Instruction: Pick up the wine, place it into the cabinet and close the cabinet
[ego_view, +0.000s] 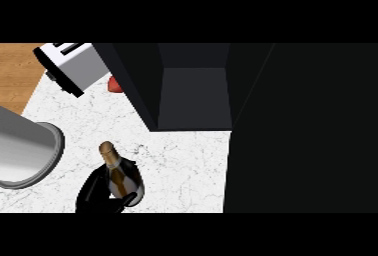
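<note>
At the near edge, the black left hand (100, 197) had its fingers curled round the lower body of the dark glass wine bottle with a gold foil neck (117, 172). The bottle was over the white marbled counter (177, 165), outside the cabinet and beside a broad grey cylinder (26, 155). Farther back the tall black cabinet (193, 95) stood open, its compartment showing only a dark grey floor, with a small red object (116, 85) and a white-and-black toaster (70, 65) beyond its left wall.
</note>
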